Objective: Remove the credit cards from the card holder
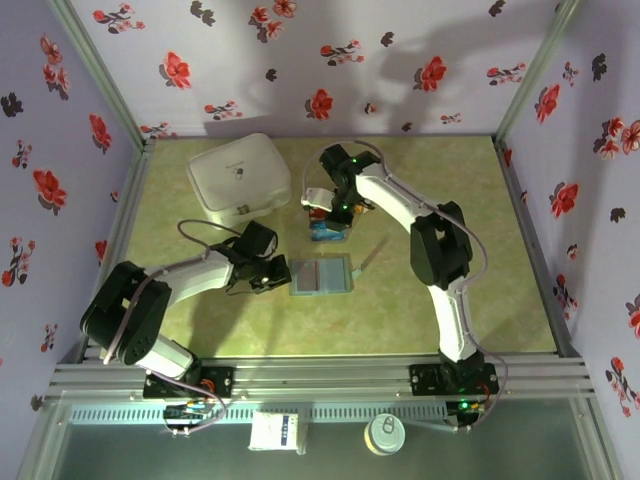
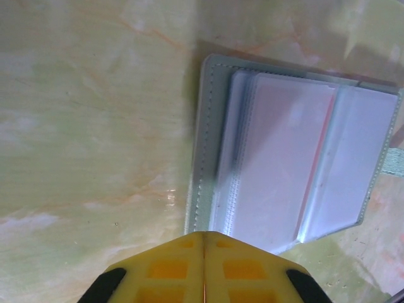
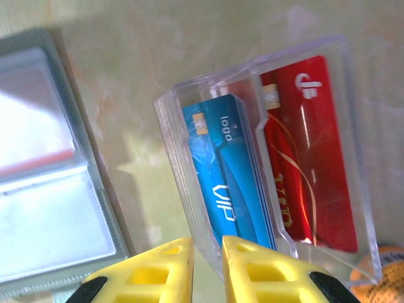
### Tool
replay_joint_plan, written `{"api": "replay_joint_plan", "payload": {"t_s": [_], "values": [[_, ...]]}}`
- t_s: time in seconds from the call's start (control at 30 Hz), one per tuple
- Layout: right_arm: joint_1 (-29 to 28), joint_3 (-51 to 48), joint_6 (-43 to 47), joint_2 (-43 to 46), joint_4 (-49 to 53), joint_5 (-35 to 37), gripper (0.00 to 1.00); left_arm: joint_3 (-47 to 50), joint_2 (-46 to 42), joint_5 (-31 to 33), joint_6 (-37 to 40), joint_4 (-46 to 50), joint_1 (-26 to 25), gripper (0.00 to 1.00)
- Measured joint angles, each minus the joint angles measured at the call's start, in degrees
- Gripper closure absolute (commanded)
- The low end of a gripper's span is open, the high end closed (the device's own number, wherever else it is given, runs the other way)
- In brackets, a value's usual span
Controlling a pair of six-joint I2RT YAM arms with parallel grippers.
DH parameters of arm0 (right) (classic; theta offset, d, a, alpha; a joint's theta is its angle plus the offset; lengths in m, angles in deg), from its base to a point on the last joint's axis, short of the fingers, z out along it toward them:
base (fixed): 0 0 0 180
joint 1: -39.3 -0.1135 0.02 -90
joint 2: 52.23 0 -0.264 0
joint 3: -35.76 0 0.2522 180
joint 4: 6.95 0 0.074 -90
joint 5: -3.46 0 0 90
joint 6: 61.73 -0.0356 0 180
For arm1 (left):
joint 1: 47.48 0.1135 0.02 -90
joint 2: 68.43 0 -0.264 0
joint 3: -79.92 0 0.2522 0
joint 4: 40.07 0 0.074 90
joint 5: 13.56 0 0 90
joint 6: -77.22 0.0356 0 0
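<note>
The card holder (image 1: 321,275) lies open and flat on the table, its clear pockets facing up (image 2: 297,151); a reddish edge shows through one pocket. My left gripper (image 1: 272,273) is shut, its yellow tips (image 2: 203,237) together at the holder's left edge, with nothing between them. A blue credit card (image 3: 227,170) and a red credit card (image 3: 306,158) stand in a clear plastic box (image 1: 328,229). Just above the box's blue compartment hangs my right gripper (image 3: 208,252), open by a narrow gap and holding nothing. The holder's corner (image 3: 44,189) lies to its left.
A big white lidded case (image 1: 238,177) stands at the back left. An orange-capped bottle (image 3: 386,278) lies right beside the clear box. The holder's strap sticks out at its right. Flowered walls close in the table on three sides.
</note>
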Motion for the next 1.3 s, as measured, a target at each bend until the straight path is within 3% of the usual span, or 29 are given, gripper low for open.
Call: {"api": "replay_joint_plan", "payload": {"t_s": [0.1, 0.37, 0.67, 0.97, 1.3], "values": [[0.0, -5.6, -7.7, 4.5, -5.4, 0.0, 0.78, -0.4, 1.1, 0.0, 0.2, 0.0, 0.0, 0.94], [-0.5, -21.4, -39.3, 14.1, -22.1, -0.5, 0.83, -2.8, 3.6, 0.0, 1.5, 0.0, 0.1, 0.94], [-1.8, -33.2, -71.4, 17.3, -31.5, -7.6, 0.8, -2.9, 3.8, 1.4, 2.2, 0.0, 0.2, 0.97], [-7.6, -37.4, -82.1, 17.4, -34.7, -10.8, 0.77, -2.9, 4.7, 1.5, 2.6, 0.0, 0.2, 0.98], [-8.8, -40.4, -88.2, 16.7, -39.8, -12.2, 0.74, -2.9, 5.4, 1.4, 2.6, -0.3, 0.2, 1.0]]}}
